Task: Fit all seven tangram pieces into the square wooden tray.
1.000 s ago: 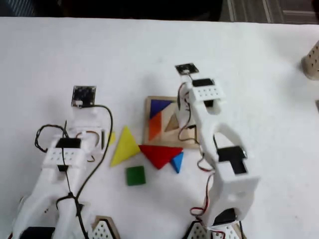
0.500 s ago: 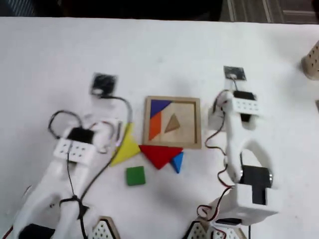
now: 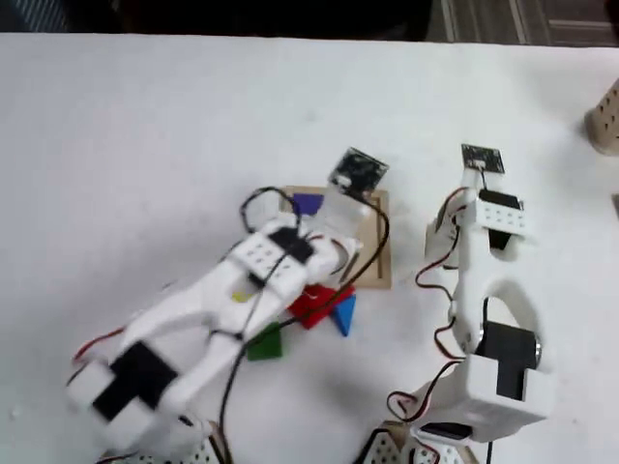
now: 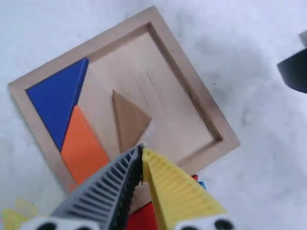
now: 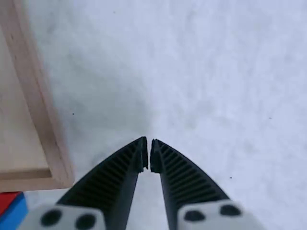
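Observation:
The square wooden tray [image 4: 192,91] holds a blue triangle [image 4: 55,100], an orange piece [image 4: 84,148] and a wood-coloured triangle [image 4: 129,120]. My left gripper [image 4: 142,152], with one grey and one yellow finger, is shut over the tray's floor beside the wood-coloured triangle with nothing between its tips. From above, the left arm [image 3: 271,261] lies across the tray [image 3: 382,271]. The red triangle [image 3: 308,304], small blue triangle [image 3: 344,314] and green square [image 3: 263,343] lie in front of the tray. My right gripper [image 5: 148,155] is shut over bare table beside the tray's rim [image 5: 33,96].
The right arm [image 3: 493,217] stands to the right of the tray. A perforated wooden object [image 3: 604,121] sits at the table's right edge. Both arm bases are at the near edge. Open table lies behind the tray and to the far left.
The left arm swung right from beside the yellow triangle to over the tray, now covering that triangle's spot. The right arm drew off the tray to its right.

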Robot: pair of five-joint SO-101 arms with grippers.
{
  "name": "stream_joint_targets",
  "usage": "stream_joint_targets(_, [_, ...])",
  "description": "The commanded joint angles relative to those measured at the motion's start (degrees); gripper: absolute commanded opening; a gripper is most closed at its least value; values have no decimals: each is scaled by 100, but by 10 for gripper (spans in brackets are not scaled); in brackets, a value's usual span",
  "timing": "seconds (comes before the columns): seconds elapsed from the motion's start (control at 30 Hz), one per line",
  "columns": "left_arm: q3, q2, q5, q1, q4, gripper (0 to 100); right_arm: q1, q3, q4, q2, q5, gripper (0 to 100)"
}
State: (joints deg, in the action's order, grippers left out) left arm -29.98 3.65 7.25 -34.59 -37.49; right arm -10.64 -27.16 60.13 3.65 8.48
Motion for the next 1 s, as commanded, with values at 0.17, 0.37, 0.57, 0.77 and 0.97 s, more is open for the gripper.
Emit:
stream_joint_targets(0.17, [1178,1112,-316,-418,334,20,66,35,-75,-286,123,17])
stream_joint_targets(0.37, [1222,1288,-492,-295,352,20,66,26,-75,-286,123,17])
stream_joint_targets(0.57, [1222,1314,-492,40,167,20,66,26,-75,-277,123,17])
stream_joint_targets(0.77, [1222,1314,-492,400,62,20,75,26,-75,-277,123,17])
stream_joint_targets(0.97, [1222,1305,-492,409,53,20,75,26,-75,-277,123,17])
